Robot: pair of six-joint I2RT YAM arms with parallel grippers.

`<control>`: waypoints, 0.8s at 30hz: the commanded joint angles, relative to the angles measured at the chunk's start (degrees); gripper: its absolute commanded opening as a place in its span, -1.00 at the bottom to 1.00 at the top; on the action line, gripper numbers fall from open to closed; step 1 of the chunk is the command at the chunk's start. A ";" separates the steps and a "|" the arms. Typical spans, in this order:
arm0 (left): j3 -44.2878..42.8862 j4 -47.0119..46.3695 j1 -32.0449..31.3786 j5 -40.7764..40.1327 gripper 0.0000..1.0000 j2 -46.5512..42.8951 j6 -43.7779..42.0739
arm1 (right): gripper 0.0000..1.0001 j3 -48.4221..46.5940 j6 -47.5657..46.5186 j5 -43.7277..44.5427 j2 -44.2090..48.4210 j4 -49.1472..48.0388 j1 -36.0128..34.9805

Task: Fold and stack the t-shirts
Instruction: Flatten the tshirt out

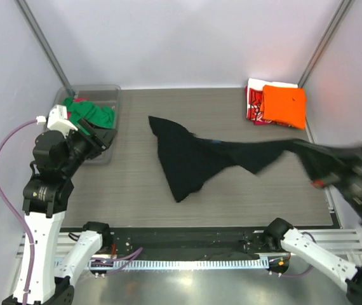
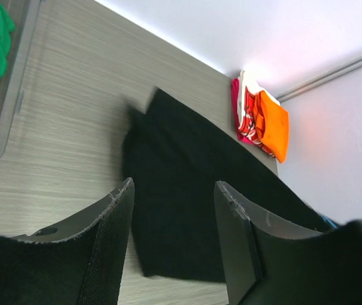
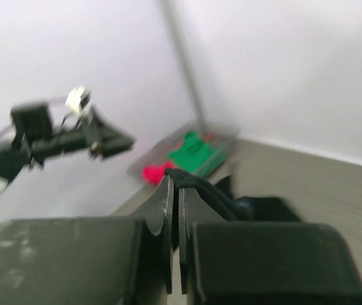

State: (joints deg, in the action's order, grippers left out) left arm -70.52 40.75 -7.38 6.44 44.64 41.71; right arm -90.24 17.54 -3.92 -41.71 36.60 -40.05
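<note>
At the right edge of the table (image 1: 136,203), my right claw (image 3: 174,185) clamps the black t-shirt (image 1: 187,159) to draw it flat; left claw (image 2: 174,190) hangs wide.

Left tool (image 2: 174,190) gapes wide, raised at the left; right tool (image 3: 175,184) pinched together, blurred, far right.
</note>
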 commanded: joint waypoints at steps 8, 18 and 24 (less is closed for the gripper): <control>16.19 -7.44 -1.05 9.91 0.20 5.70 1.79 | -0.98 23.60 10.67 29.61 7.56 12.00 -0.03; 28.86 -9.55 -15.53 8.16 0.15 4.40 5.92 | -0.97 34.95 16.47 21.85 -2.06 8.32 -0.02; 31.76 -13.41 -30.83 5.61 0.07 5.98 6.19 | -0.97 36.27 16.47 22.38 -2.05 8.14 -0.03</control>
State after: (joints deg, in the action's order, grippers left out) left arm -40.10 32.34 -32.56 13.04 50.09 47.40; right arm -53.34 32.60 17.30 -44.05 47.40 -40.05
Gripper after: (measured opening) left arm 0.541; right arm 0.048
